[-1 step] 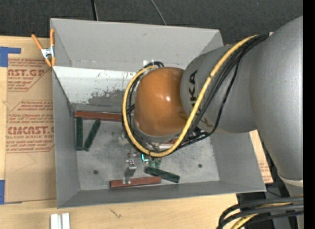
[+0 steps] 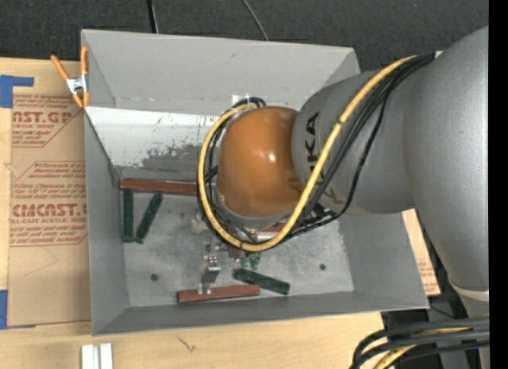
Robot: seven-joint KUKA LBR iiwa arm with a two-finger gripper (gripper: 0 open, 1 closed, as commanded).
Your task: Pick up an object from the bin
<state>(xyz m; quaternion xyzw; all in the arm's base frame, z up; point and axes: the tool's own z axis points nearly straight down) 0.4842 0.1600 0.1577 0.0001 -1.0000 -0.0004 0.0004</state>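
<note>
Camera view: big silver-grey KUKA arm (image 2: 429, 145) comes in from 3 o'clock and covers approx. the right half of the grey metal bin (image 2: 103, 201). Its wrist wears a rounded glossy orange cover (image 2: 258, 169), w/ yellow and black cables (image 2: 208, 161) looped round the cover's 9 and 6 o'clock sides. The cover sits about bin centre. Below it, toward 6 o'clock, the small metal gripper (image 2: 209, 278) points down at the floor near the front wall. Claw state: cannot tell, wide or narrow.

Loose things all lie flat on the floor:
- Long reddish-brown flat bar (image 2: 157, 187) at 9–10 o'clock, lying crosswise, right end hidden under the cover.
- Shorter reddish-brown flat bar (image 2: 222, 295) at 6 o'clock, along the front wall. The gripper tip is right over its left part; contact or not is unclear.
- Tilted dark green stick (image 2: 266, 283) at 5 o'clock, just beside the gripper on its 3 o'clock side, above the shorter bar's right end.
- Straight dark green stick (image 2: 127, 218) at 9 o'clock, near the left wall.
- Leaning dark green stick (image 2: 148, 217) just beside that one. Both lie just under the long bar's left end.
</note>
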